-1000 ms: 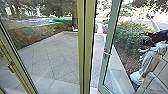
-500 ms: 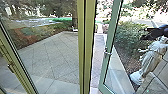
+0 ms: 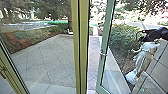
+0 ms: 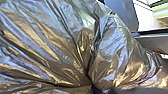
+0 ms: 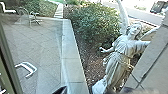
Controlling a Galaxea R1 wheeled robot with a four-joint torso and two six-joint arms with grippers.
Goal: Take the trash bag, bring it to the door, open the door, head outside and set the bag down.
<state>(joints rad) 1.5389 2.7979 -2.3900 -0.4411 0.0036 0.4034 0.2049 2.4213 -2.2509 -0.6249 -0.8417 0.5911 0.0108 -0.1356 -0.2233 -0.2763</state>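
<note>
At the right of the head view my right gripper [image 3: 140, 35] is open with nothing between its fingers, to the right of the glass door's green frame [image 3: 106, 45] and apart from its handle [image 3: 103, 54]. In the right wrist view, a dark fingertip [image 5: 60, 90] shows low over the paving, near a white curved handle [image 5: 28, 67]. The shiny trash bag [image 4: 50, 45] is large in the left wrist view; its creases draw together where my left gripper [image 4: 93, 88] is shut on it, the fingers partly hidden by the plastic.
A yellow-green post [image 3: 81, 45] stands left of the door's narrow gap. Beyond the glass lie a paved yard [image 3: 47, 60] and a low wall edge [image 3: 112, 62]. A pale robed statue [image 3: 145, 58] stands beside a bush [image 3: 125, 37]. Chairs [image 5: 31, 17] stand farther off.
The head camera's view has turned slightly, shifting the whole scene left. My right gripper has changed its tilt and now points more level toward the door.
</note>
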